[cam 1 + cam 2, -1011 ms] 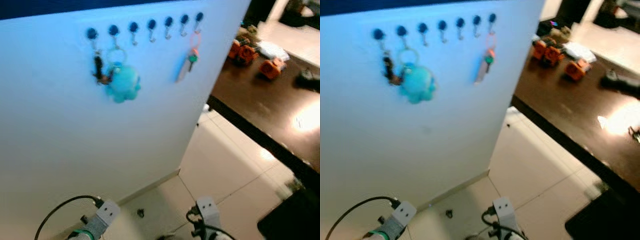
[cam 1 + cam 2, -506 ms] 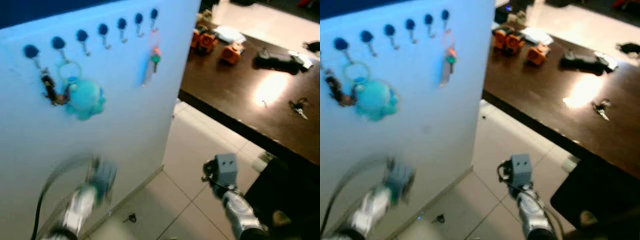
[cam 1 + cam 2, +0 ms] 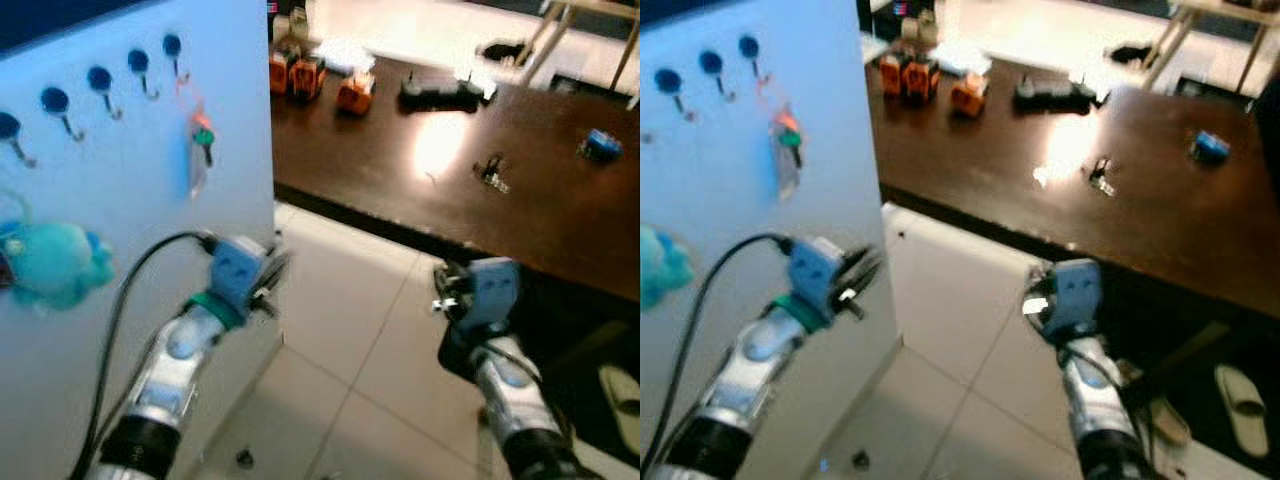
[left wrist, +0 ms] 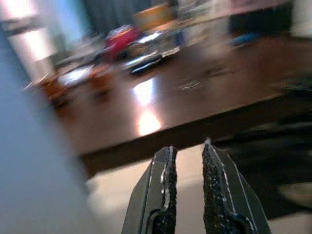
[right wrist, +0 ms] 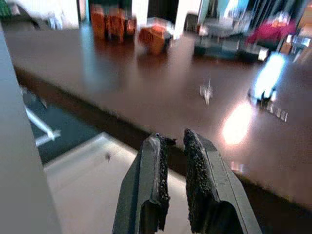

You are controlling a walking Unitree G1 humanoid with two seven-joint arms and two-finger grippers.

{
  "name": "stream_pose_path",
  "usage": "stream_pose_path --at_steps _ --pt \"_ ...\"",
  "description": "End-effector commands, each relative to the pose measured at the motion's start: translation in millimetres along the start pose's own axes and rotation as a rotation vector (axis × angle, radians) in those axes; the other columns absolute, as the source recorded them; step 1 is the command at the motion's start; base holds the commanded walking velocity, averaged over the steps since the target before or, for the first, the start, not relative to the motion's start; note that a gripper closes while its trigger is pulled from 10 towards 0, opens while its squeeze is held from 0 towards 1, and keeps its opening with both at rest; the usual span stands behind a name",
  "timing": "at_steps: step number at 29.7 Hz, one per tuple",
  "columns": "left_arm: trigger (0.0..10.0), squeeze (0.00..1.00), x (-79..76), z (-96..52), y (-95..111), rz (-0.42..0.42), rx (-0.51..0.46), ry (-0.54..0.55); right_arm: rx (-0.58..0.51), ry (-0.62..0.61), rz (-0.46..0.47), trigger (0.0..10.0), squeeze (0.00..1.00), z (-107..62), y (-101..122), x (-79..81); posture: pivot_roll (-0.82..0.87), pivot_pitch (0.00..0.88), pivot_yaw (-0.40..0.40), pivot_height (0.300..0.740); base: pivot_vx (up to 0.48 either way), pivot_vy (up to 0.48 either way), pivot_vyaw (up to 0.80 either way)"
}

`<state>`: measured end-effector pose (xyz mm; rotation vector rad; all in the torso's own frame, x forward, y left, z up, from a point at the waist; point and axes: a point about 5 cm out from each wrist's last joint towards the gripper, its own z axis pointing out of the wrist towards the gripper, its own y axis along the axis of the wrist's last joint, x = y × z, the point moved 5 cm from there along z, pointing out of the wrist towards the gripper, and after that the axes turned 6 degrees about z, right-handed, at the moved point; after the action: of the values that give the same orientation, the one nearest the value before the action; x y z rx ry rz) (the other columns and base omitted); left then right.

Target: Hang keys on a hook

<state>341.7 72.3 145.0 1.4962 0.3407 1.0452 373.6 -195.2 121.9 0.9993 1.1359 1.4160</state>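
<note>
**Q:** Which step was I in?

**A:** Fetching. The keys [image 3: 491, 171] lay on the dark table [image 3: 560, 215], far right. Left gripper [image 4: 186, 148] and right gripper [image 5: 172, 138] were both nearly closed, holding nothing. Next, I judged, a reach to the keys.

**Q:** Counts?

**A:** Five hooks [image 3: 99, 81] visible on the left board [image 3: 130, 240]; one key set already hanging [image 3: 200, 150].

A small bunch of dark metal keys [image 3: 491, 171] lies flat on the dark brown wooden table [image 3: 380, 150], beside a bright glare patch. A row of round blue-capped metal hooks [image 3: 98, 88] runs along the white panel [image 3: 120, 260], well apart from the keys.
</note>
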Motion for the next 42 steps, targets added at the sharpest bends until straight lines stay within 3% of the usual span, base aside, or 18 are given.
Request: stream_pose_path --at_steps 1,10,15,21,24,26,31,42 --pt "10.0 0.0 -5.5 -3.5 -10 -0.003 0.048 -0.031 0.046 -0.002 0.017 10.0 0.0 -8.4 -13 1.0 -0.14 0.032 0.057 0.74 0.0 0.0 -0.8" --pt "10.0 0.0 -10.6 -5.2 -8 0.027 0.064 0.003 0.027 0.011 0.006 10.0 0.0 -16.8 -10 6.9 -0.15 0.042 0.065 0.74 0.0 0.0 -0.8" --pt "10.0 0.0 -9.2 7.6 9 -0.058 0.038 0.092 -0.033 0.052 0.005 10.0 0.0 -9.6 9 19.5 -0.14 0.045 0.064 0.74 0.0 0.0 -0.8" --pt "10.0 0.0 -7.0 12.6 20 -0.068 0.019 0.101 -0.067 0.062 0.006 10.0 0.0 -4.9 21 23.2 -0.14 0.045 0.064 0.74 0.0 0.0 -0.8" --pt "10.0 0.0 7.2 19.5 29 -0.085 0.019 0.156 -0.119 0.084 0.003 10.0 0.0 0.2 40 31.3 -0.15 0.045 0.068 0.74 0.0 0.0 -0.8" --pt "10.0 0.0 7.2 19.5 29 -0.085 0.019 0.156 -0.119 0.084 0.003 10.0 0.0 0.2 40 31.3 -0.15 0.045 0.068 0.74 0.0 0.0 -0.8" --pt "10.0 0.0 23.8 17.8 24 -0.099 0.057 0.215 -0.128 0.107 0.002 10.0 0.0 -1.1 43 42.0 -0.15 0.047 0.068 0.74 0.0 0.0 -0.8" --pt "10.0 0.0 46.0 16.4 19 -0.02 0.112 0.329 -0.162 0.148 -0.054 10.0 0.0 5.7 55 61.7 -0.15 0.049 0.066 0.74 0.113 0.0 -0.63"
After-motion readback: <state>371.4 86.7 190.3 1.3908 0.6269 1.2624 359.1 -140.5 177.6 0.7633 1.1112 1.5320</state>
